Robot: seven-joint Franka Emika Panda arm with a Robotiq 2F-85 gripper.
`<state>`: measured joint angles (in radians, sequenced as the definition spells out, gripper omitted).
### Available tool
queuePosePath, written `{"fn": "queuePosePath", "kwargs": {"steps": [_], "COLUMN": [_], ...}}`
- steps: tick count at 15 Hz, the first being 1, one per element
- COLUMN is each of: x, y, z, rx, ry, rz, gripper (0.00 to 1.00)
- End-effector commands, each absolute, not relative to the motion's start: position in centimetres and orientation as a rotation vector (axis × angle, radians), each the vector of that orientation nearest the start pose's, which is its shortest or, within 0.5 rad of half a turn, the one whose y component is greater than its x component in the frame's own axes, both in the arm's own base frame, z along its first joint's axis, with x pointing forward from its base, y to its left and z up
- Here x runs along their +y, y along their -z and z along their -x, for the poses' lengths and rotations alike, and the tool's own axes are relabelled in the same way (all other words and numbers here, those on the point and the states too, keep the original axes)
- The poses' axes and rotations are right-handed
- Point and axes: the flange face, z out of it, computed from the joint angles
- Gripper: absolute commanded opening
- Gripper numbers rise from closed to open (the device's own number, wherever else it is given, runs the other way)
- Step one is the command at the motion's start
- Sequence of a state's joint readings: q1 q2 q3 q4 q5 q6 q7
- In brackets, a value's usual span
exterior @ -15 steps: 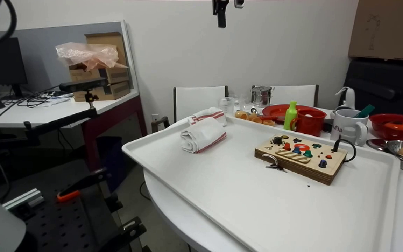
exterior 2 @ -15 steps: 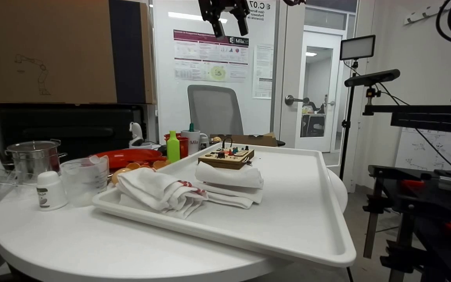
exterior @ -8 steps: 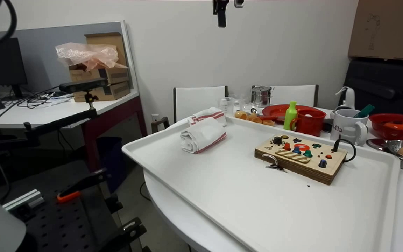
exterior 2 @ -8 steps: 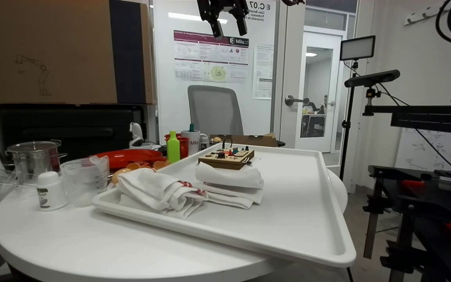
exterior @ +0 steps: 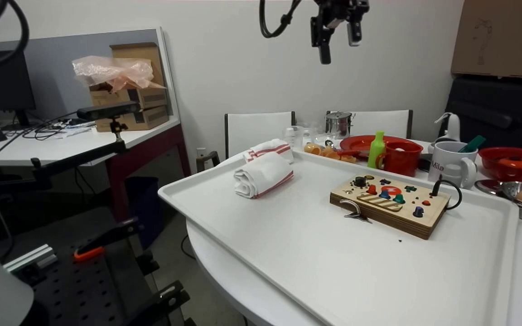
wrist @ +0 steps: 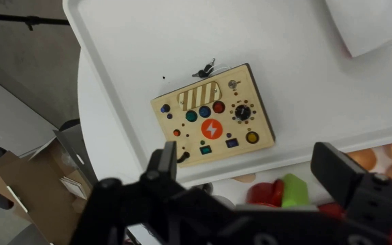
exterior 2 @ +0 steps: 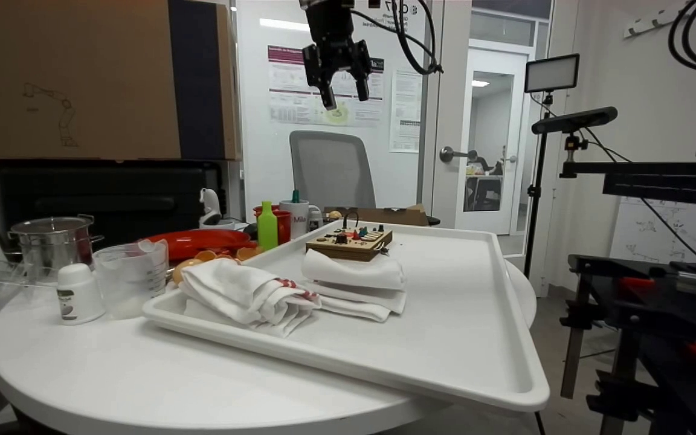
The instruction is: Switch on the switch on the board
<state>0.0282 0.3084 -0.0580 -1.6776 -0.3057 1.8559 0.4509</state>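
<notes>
The board [exterior: 390,206] is a light-tan wooden panel with coloured knobs, buttons and switches. It lies flat on the white tray in both exterior views [exterior 2: 348,248]. In the wrist view the whole board [wrist: 196,134] shows, with a blue toggle [wrist: 165,108], a black dial [wrist: 242,112], a green rocker [wrist: 205,149] and a blue rocker [wrist: 232,143]. A black cable plug [wrist: 183,157] is partly hidden by a finger. Which part is the task's switch, I cannot tell. My gripper [exterior: 339,49] is open and empty, high above the tray in both exterior views [exterior 2: 345,96] and the wrist view [wrist: 246,153].
The white tray [exterior: 288,253] sits on a round table. Rolled white-and-red cloths [exterior: 263,176] lie on it. Behind the board stand a green bottle [exterior: 376,151], a red mug [exterior: 401,158] and a white mug [exterior: 447,163]. Small keys [wrist: 205,70] hang at the board's edge.
My gripper has come down and further into both exterior views, and shifted right in one of them. It stays open. The board and tray have not moved.
</notes>
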Motion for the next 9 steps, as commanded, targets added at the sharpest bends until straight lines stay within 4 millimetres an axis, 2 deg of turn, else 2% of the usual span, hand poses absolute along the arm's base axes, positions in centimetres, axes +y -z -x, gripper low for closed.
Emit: {"fn": "queuePosePath", "kwargs": {"steps": [1, 4, 9], "x": [-9.4, -12.5, -15.1], "y": [-38.0, -34.2, -29.5], "z": [-63.8, -63.8, -63.4], "rx": [0.635, 0.495, 0.403], "ry": [-0.176, -0.226, -0.362], "rz": [3.364, 3.287, 3.202], "gripper": [1.00, 1.00, 1.00]}}
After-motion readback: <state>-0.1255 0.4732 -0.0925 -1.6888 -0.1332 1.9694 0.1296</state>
